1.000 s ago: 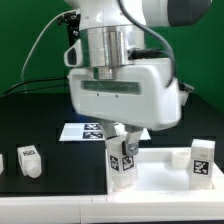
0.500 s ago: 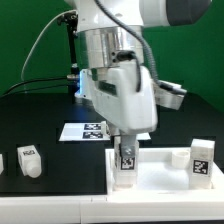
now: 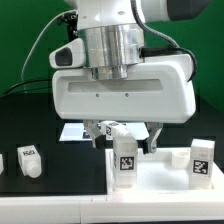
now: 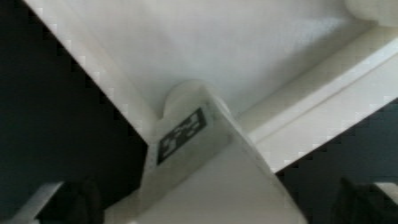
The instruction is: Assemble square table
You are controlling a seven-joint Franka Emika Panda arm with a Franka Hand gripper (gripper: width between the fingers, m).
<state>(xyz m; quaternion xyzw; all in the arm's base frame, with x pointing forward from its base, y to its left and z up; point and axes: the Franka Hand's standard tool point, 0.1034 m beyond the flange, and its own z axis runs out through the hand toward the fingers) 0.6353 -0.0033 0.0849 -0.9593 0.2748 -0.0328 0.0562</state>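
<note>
The white square table top point(image 3: 160, 182) lies flat at the front on the exterior view's right. A white tagged leg point(image 3: 125, 158) stands upright on its near-left corner. My gripper point(image 3: 127, 140) hangs just over this leg, open, one finger on each side and clear of it. In the wrist view the same leg point(image 4: 205, 165) rises between the dark fingers point(image 4: 71, 202), with the table top point(image 4: 214, 50) below. A second leg point(image 3: 201, 160) stands on the top's right corner.
A loose white leg point(image 3: 28, 161) lies on the black table at the exterior view's left, with another part point(image 3: 2, 162) at the frame edge. The marker board point(image 3: 80, 130) lies behind my hand. A green wall stands at the back.
My hand has turned about its vertical axis and the jaws have spread wide, letting go of the leg, which stays upright on the top's corner.
</note>
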